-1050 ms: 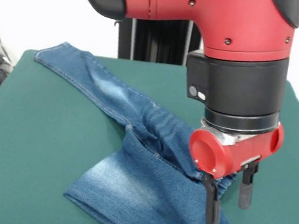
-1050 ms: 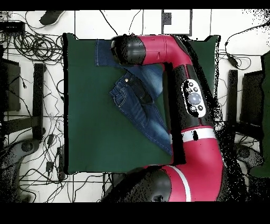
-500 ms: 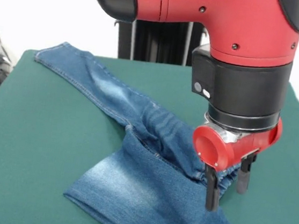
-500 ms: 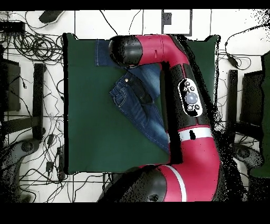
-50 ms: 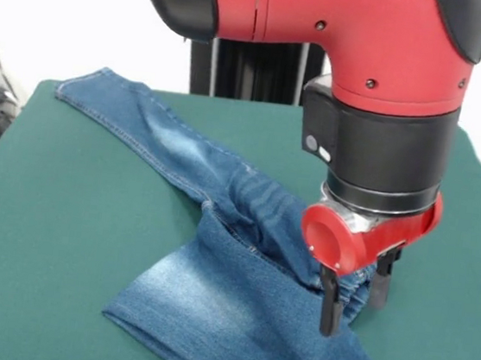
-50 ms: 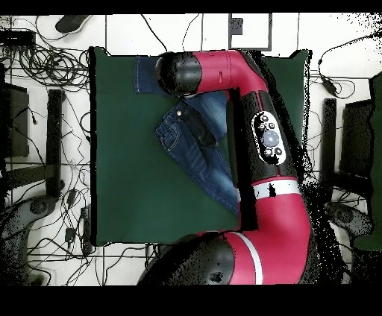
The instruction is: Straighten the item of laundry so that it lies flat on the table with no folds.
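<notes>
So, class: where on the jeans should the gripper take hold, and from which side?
Judging by the pose, grip the bunched waistband edge of the jeans, coming straight down from above: the open gripper already straddles that raised fold, an easier pinch than flat cloth.

Jeans (image 5: 234,310): faded blue denim cloth, soft. Table (image 5: 60,238): matt green felt-like top. Arm (image 5: 344,35): glossy red/blk plastic.

Non-task clutter only: tangled black cables (image 6: 45,63) on the white tiled floor (image 6: 127,30) by one short edge of the counter, plus a black stand (image 6: 54,134) there. More cable (image 6: 328,71) and dark gear (image 6: 358,149) along the opposite edge.
</notes>
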